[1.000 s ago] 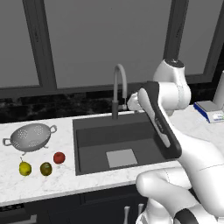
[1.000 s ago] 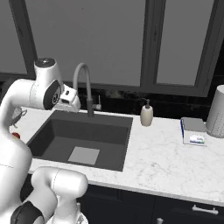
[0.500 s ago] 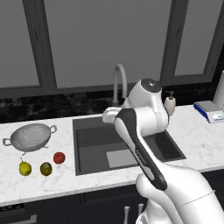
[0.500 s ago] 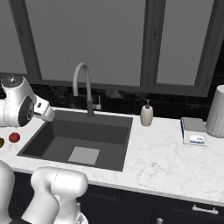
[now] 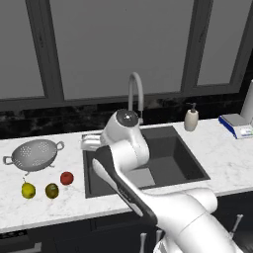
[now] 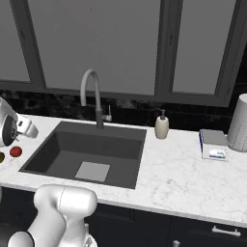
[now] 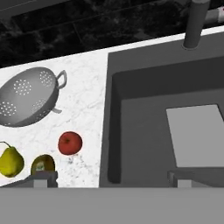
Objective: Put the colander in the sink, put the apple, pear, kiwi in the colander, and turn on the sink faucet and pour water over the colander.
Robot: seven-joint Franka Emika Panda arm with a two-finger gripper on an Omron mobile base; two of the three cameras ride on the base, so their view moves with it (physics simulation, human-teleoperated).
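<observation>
The silver colander (image 5: 33, 154) stands on the counter left of the sink (image 5: 192, 170). In front of it lie the red apple (image 5: 66, 178), the olive-brown kiwi (image 5: 52, 190) and the yellow-green pear (image 5: 28, 190). My gripper (image 5: 89, 143) hovers over the sink's left rim, open and holding nothing. In the hand view the colander (image 7: 28, 95), apple (image 7: 70, 143), kiwi (image 7: 43, 164) and pear (image 7: 10, 161) lie to the left. The sink (image 7: 144, 113) with its light plate (image 7: 201, 135) lies to the right. My gripper (image 7: 113, 179) spans the rim. The faucet (image 5: 136, 96) rises behind the basin with no water running.
A beige soap dispenser (image 5: 191, 118) stands right of the faucet. A blue and white box (image 6: 212, 144) and a tall grey cylinder (image 6: 239, 123) sit at the far right of the counter. A black backsplash and dark windows close off the back.
The arm has swung left from beside the faucet, across the sink, to the sink's left rim. The jaws stay open.
</observation>
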